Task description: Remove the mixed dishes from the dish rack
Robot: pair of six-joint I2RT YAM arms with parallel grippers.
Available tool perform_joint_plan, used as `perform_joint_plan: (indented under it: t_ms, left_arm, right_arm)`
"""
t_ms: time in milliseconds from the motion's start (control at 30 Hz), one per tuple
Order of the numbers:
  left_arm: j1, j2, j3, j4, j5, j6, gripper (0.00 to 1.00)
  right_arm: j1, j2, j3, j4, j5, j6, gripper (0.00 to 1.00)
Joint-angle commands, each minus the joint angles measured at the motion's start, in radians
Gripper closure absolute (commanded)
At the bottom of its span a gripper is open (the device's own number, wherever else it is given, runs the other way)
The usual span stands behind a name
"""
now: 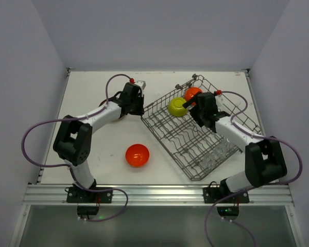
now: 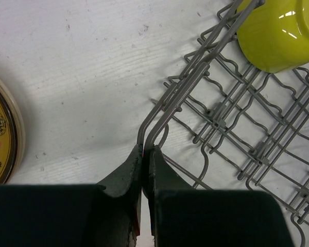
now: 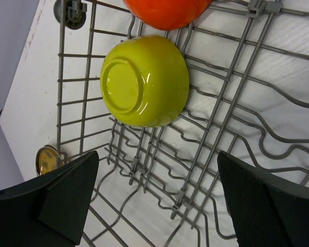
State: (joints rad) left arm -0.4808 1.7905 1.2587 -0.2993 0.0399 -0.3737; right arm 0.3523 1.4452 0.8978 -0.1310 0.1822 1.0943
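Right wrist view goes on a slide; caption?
Open right gripper facing the base of a yellow-green bowl in the dish rack.

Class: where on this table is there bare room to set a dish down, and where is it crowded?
Free: the white table far left, behind the left arm, and the strip between the loose glossy orange bowl and the grey wire dish rack. Crowded: the rack's far corner, around the round yellow-green bowl.

The grey wire dish rack (image 1: 180,136) sits askew on the worktop's right half, a tipped yellow-green bowl (image 3: 144,80) and an orange bowl (image 3: 167,10) at its far end. Another orange bowl (image 1: 137,155) sits near the front edge, a yellow-patterned plate (image 2: 0,136) left of the rack.
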Motion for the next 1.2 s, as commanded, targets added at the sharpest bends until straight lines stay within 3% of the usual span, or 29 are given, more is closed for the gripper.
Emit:
perform_joint_plan:
  t_ms: [0, 267, 433, 633, 900, 1167]
  left_arm:
    - [-0.012, 0.003, -0.019, 0.011, 0.048, -0.018, 1.0]
    - [-0.012, 0.004, -0.022, 0.011, 0.054, -0.016, 1.0]
    - [-0.012, 0.003, -0.024, 0.012, 0.057, -0.014, 1.0]
    - [-0.012, 0.004, -0.024, 0.014, 0.06, -0.014, 1.0]
    - [-0.012, 0.007, -0.022, 0.014, 0.061, -0.014, 1.0]
    - [-0.012, 0.006, -0.024, 0.014, 0.064, -0.014, 1.0]
  right_arm:
    - [-0.004, 0.058, 0.079, 0.021, 0.011, 0.137, 0.01]
    - [-0.049, 0.244, 0.139, 0.123, -0.009, 0.155, 0.01]
    - [-0.082, 0.299, 0.093, 0.353, -0.096, 0.087, 0.01]
    - [-0.111, 0.331, 0.047, 0.501, -0.178, 0.026, 0.01]
    - [-0.128, 0.356, 0.015, 0.544, -0.211, 0.038, 0.01]
    - [-0.13, 0.386, 0.042, 0.461, -0.19, 0.05, 0.01]
